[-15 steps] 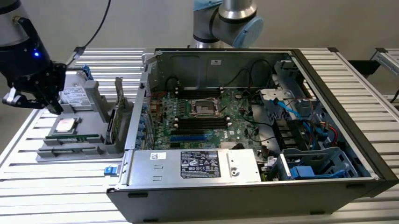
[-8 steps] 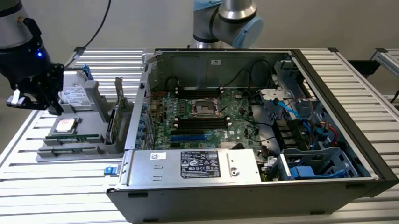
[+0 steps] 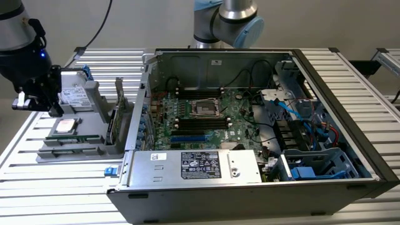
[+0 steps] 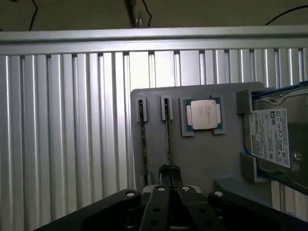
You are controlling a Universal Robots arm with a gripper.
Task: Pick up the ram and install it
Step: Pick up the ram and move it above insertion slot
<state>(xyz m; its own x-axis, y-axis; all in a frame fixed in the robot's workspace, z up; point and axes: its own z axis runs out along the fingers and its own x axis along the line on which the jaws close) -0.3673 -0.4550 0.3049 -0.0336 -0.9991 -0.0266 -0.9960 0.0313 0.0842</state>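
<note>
An open computer case (image 3: 250, 117) is laid on its side on a slatted metal table (image 3: 56, 187), its motherboard (image 3: 200, 117) exposed. A silver power supply (image 3: 194, 166) is seated along the near edge of the case, and blue cables (image 3: 300, 112) are bundled toward the exterior view's right. At the exterior view's left, just beside the case, a grey tray (image 3: 69, 152) is set on the table. On it a square silver processor (image 3: 65, 125) is laid flat, with the ram (image 3: 75, 139) (a narrow green strip) seated just nearer, and a hard drive (image 3: 75, 96) is held farther back. The gripper (image 3: 50, 107) is held closed over the tray's left edge. A grey and blue arm joint (image 3: 222, 21) is seen behind the case.
</note>
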